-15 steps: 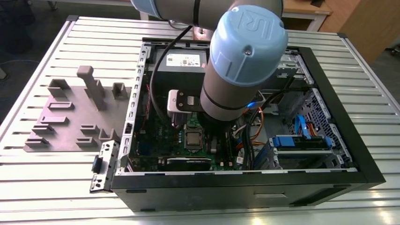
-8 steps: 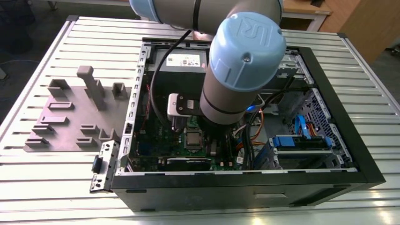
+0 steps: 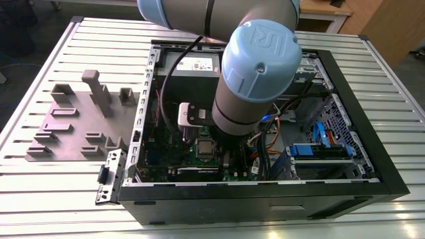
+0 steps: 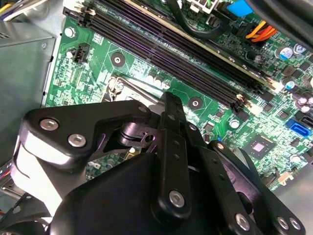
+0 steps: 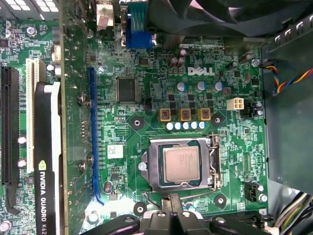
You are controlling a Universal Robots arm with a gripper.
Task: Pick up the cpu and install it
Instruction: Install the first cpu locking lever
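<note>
The cpu (image 5: 181, 164) sits in its socket frame (image 5: 152, 166); gripper (image 5: 170, 215) just beside.

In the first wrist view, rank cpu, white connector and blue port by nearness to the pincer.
1. cpu, in its socket, beside the pincer.
2. white connector, by the grey box.
3. blue port, beside the fan.
</note>
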